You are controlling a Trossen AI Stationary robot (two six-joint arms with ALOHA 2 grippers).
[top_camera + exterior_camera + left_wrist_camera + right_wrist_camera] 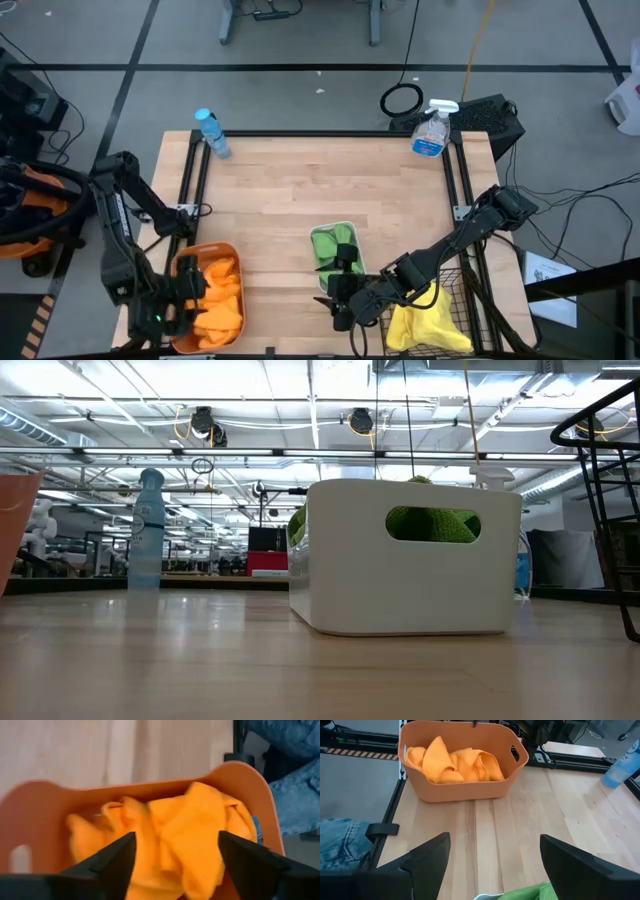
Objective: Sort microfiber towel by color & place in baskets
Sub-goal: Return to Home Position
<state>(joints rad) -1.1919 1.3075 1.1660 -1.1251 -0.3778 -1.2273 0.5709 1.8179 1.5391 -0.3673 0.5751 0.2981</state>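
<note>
Left gripper point(176, 839), spread and empty, hangs just above orange towels point(200, 830) in the orange tub point(465, 790), its long axis running front-to-back; right gripper point(495, 842), likewise spread, sits at the near end of the white bin point(350, 580)

A robotics lab: tape-marked concrete floor point(300, 100) and loose cables point(383, 100) around the worktop point(330, 190), exposed ceiling pipes point(250, 452) beyond it.

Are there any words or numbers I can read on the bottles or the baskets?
None can be read.
Label on the water bottle: too small to read.
Label on the spray bottle: too blurred to read.
The orange tub and the white bin: no writing shows.
</note>
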